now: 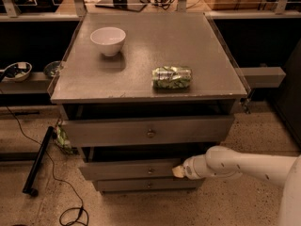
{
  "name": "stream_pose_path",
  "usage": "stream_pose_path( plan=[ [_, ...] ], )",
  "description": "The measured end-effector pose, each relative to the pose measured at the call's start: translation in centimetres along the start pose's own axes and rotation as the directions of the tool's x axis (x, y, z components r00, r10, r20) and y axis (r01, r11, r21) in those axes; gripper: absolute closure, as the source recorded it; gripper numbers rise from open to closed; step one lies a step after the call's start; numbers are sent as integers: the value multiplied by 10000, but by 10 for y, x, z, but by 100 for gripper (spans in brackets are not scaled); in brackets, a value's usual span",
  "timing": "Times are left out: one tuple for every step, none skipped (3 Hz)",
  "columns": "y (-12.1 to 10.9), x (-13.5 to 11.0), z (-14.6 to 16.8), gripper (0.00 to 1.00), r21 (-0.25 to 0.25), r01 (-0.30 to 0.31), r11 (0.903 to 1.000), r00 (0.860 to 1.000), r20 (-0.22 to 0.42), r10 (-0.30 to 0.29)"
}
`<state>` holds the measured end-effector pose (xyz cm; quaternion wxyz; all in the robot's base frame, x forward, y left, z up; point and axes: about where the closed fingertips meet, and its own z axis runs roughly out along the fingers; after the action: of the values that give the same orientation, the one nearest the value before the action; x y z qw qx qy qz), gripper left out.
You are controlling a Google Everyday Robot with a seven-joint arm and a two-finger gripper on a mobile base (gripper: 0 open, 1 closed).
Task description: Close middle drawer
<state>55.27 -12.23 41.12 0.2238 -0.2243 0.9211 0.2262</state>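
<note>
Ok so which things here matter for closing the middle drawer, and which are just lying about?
For the job:
- middle drawer, partly open
- gripper, at the right end of that drawer's front

Just lying about:
- white bowl and green can, apart on the cabinet top
- top drawer, also partly open
- lowest drawer
- black bar, left of the cabinet

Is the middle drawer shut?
Not fully: the middle drawer juts out past the lowest drawer, with the hand at its front's right end.
</note>
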Motion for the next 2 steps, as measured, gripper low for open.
stream_pose_path(
  plan=[
    [-2,-9,2,100,59,25,10000,9998,212,-26],
    [-4,-17,5,100,83,56,10000,9993,364,-59]
  ],
)
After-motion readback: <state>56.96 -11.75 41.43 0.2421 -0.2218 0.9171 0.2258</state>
